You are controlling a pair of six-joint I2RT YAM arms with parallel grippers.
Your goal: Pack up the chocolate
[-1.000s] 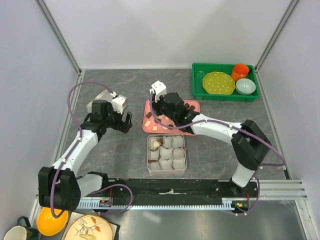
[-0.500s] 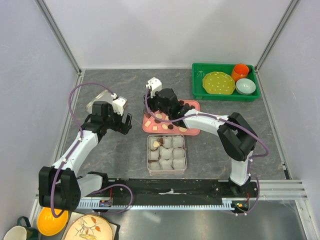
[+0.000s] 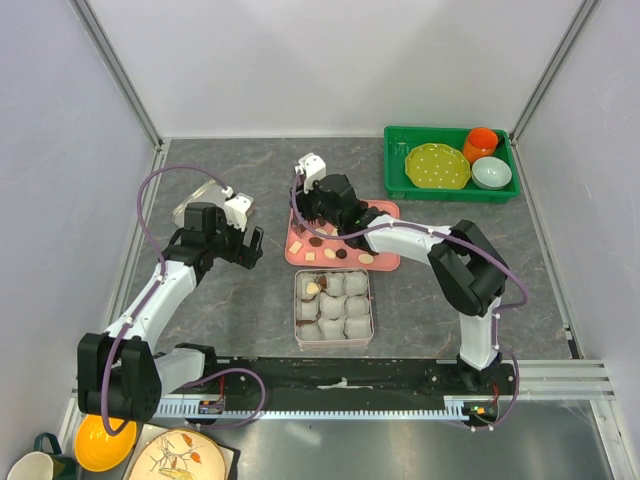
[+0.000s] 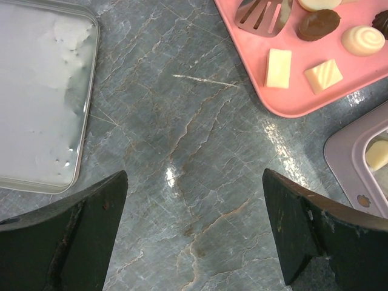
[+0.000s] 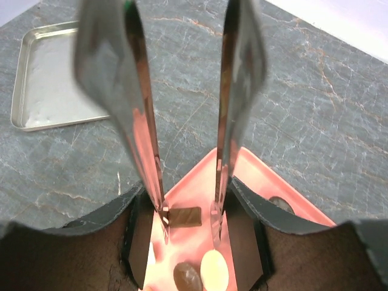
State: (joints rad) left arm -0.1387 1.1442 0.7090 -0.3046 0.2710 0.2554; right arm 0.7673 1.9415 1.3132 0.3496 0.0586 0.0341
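Several dark and cream chocolate pieces (image 3: 318, 240) lie on a pink tray (image 3: 386, 262). My right gripper (image 3: 318, 212) is shut on metal tongs (image 5: 221, 121), whose spread tips straddle a dark square chocolate (image 5: 185, 216) near the tray's corner. Just nearer sit a cream oval (image 5: 214, 271) and a brown oval (image 5: 187, 279). Below the tray stands a tin box (image 3: 297, 340) of white paper cups, with a chocolate (image 3: 314, 288) in its far-left cup. Left of the tray, my left gripper (image 3: 252, 245) hangs open over bare table (image 4: 194, 230), holding nothing.
The tin's lid (image 3: 195, 205) lies at the far left, behind my left gripper. A green bin (image 3: 448, 190) at the back right holds a yellow plate, an orange cup and a bowl. An orange bowl and a plate sit beyond the near rail, bottom left.
My right gripper moved left along the pink tray and its tongs spread wider, tips now around the dark square piece. The left arm has not moved.
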